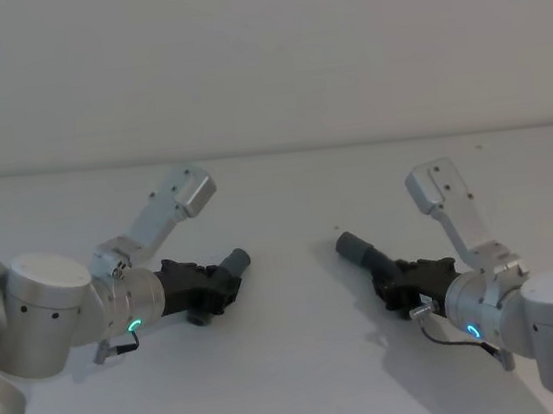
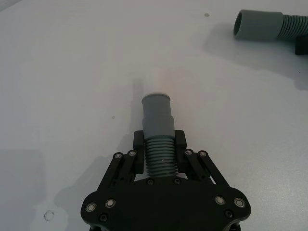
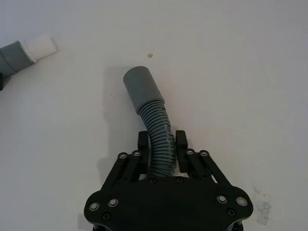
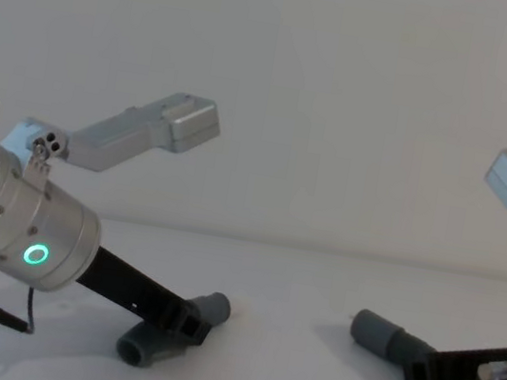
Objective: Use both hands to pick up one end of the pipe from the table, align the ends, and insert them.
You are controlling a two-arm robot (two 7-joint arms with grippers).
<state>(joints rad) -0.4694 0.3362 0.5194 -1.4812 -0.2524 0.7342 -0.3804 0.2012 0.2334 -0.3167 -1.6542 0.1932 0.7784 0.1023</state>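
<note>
Pipe pieces are held one in each claw, low over the white tabletop [image 1: 306,374], and they are well apart with bare surface between them. The left claw [image 1: 227,279] sits toward the left of the head view, its black fingers [image 2: 137,144] closed snugly on either side of the ribbed section of the left pipe piece [image 2: 158,159], just behind its smooth grey cuff [image 2: 158,118]. That cuff ends in a narrower tip, which reads white from the right wrist view [image 3: 41,46]. In the chest view the piece's far end [image 4: 137,349] hangs lower, close to the tabletop, while the cuff sits higher. The right claw [image 1: 391,280] is on the right side, likewise clamped on the ribbed part of the right pipe piece [image 3: 160,137], which bends before reaching its hollow grey socket [image 3: 138,86]. The open mouth of that socket shows in the left wrist view [image 2: 240,24]. Both cuffs point away from the robot and slant inward toward the middle, so they are not in line with each other. Whether either piece touches the tabletop I cannot tell.
</note>
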